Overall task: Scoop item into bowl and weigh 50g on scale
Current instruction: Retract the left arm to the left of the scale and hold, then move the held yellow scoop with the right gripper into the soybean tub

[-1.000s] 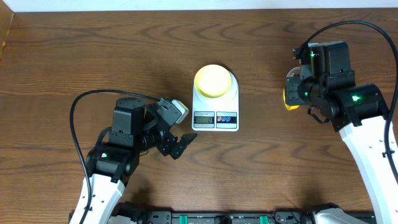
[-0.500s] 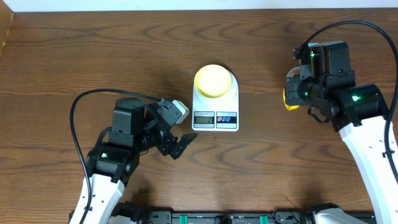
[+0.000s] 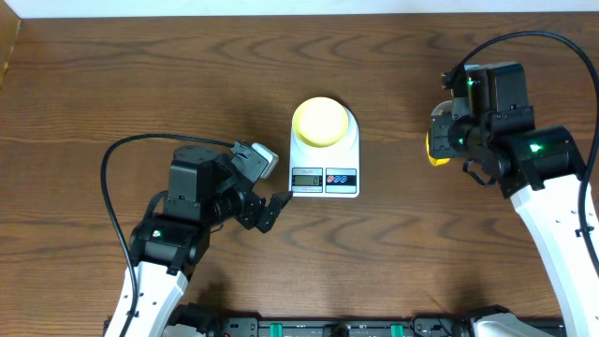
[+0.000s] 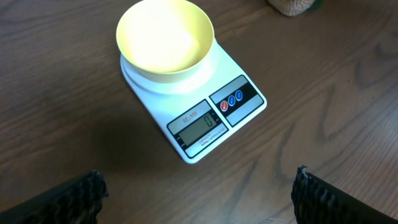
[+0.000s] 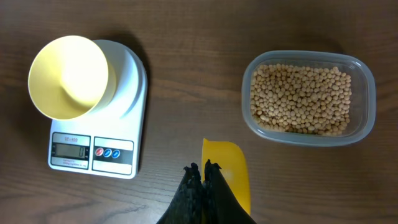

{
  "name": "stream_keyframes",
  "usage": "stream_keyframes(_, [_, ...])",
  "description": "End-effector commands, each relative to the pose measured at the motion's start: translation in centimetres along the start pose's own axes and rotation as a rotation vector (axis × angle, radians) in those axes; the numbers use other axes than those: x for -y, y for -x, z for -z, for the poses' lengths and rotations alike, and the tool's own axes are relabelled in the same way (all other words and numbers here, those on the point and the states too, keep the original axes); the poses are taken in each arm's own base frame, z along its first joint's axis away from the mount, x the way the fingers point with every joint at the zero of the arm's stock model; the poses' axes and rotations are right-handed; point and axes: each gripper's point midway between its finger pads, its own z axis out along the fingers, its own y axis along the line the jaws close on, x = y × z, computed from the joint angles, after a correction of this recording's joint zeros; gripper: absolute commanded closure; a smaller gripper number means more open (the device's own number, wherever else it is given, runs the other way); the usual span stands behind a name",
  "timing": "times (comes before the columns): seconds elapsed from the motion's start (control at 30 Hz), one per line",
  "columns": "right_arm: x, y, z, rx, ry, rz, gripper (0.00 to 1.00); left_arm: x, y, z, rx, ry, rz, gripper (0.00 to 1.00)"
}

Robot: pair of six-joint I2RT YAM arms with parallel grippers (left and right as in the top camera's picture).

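Observation:
The pale-yellow bowl stands empty on the white scale, whose display shows zero. My left gripper is open just off the scale's front-left corner, with nothing between its fingers. At the right, my right gripper is shut on the bright yellow scoop; its blade looks empty. The item, tan beans, fills a clear plastic container beyond the scoop in the right wrist view. The right arm hides it from overhead.
Dark wooden table all round. A black cable loops from the left arm, another arcs over the right arm. The beans' container edge shows at the top of the left wrist view.
My left gripper has shifted slightly up and toward the scale's front-left corner. The right arm and scoop have not moved.

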Motion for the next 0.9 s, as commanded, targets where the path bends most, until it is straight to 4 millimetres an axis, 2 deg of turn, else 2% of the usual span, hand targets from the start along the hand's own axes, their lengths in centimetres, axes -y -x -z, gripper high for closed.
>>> stream_keyframes(0.0, [0.4,0.5,0.2,0.011,-0.018,-0.018,0.99,-0.3,-0.4,-0.2,-0.010,0.010,0.023,0.02])
stream_keyframes(0.33, [0.6,0.5,0.2,0.010,-0.023,-0.019,0.99,-0.3,-0.4,-0.2,-0.010,0.010,0.023,0.02])
stream_keyframes(0.5, [2.0,0.8,0.2,0.021,-0.046,-0.053,0.99,-0.3,-0.4,-0.2,-0.009,0.010,0.022,0.02])
stream_keyframes(0.67, [3.9,0.6,0.3,0.012,-0.075,-0.086,0.99,-0.6,0.7,-0.1,0.032,0.021,0.002,0.02])
stream_keyframes(0.87, [4.3,0.4,0.3,0.001,-0.083,-0.089,0.99,-0.6,0.7,-0.1,0.035,0.022,0.001,0.02])
